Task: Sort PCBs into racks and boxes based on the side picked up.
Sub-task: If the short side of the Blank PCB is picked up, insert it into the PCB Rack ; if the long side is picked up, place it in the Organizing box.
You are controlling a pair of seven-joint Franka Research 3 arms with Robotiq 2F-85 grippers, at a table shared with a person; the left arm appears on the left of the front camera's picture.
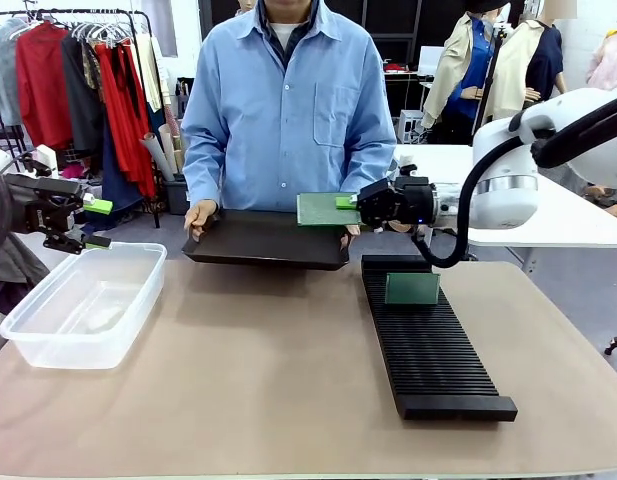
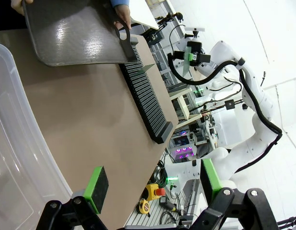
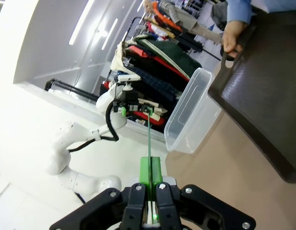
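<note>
The right gripper is pinching a PCB by one short edge, jaws pressed tight on it, and is holding it flat in the air just beyond the far end of the rack. That probably keeps one face in plain view so its destination can be judged. A second PCB is standing upright in a slot near the rack's far end. The person's hand is gripping the black tray to the left of the rack's far end, seemingly offering it as the pick-up surface. The left gripper is hovering well left of the rack with its fingers spread and empty, above the clear box.
</note>
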